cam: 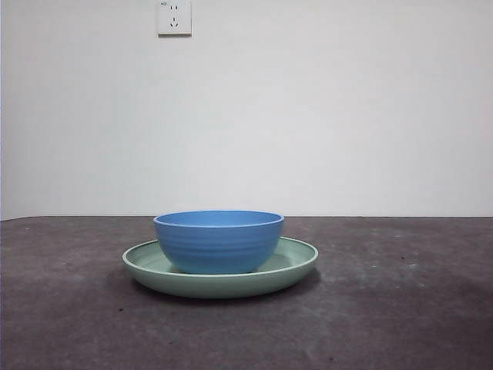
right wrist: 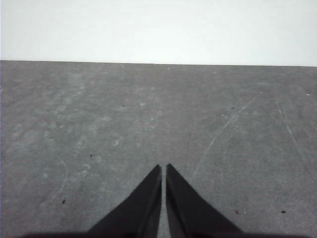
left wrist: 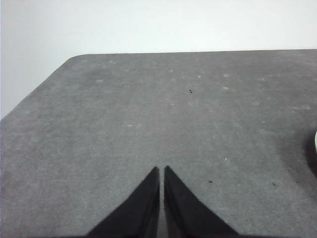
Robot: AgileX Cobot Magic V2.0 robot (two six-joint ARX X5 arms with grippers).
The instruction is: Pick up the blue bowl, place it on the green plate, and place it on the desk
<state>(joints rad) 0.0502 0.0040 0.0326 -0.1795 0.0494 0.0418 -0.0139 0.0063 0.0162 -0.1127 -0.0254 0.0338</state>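
The blue bowl point(cam: 219, 240) stands upright inside the green plate point(cam: 297, 266), and the plate rests on the dark desk point(cam: 400, 308) at the middle of the front view. Neither arm shows in that view. My left gripper point(left wrist: 161, 169) is shut over bare desk, holding nothing; a sliver of the plate's rim point(left wrist: 315, 143) shows at the edge of its view. My right gripper point(right wrist: 163, 167) is shut too, empty, above bare desk with neither dish in its view.
A white wall with a power socket point(cam: 174, 17) rises behind the desk. The left wrist view shows the desk's rounded far corner point(left wrist: 74, 58). Scratches and small specks mark the desk surface.
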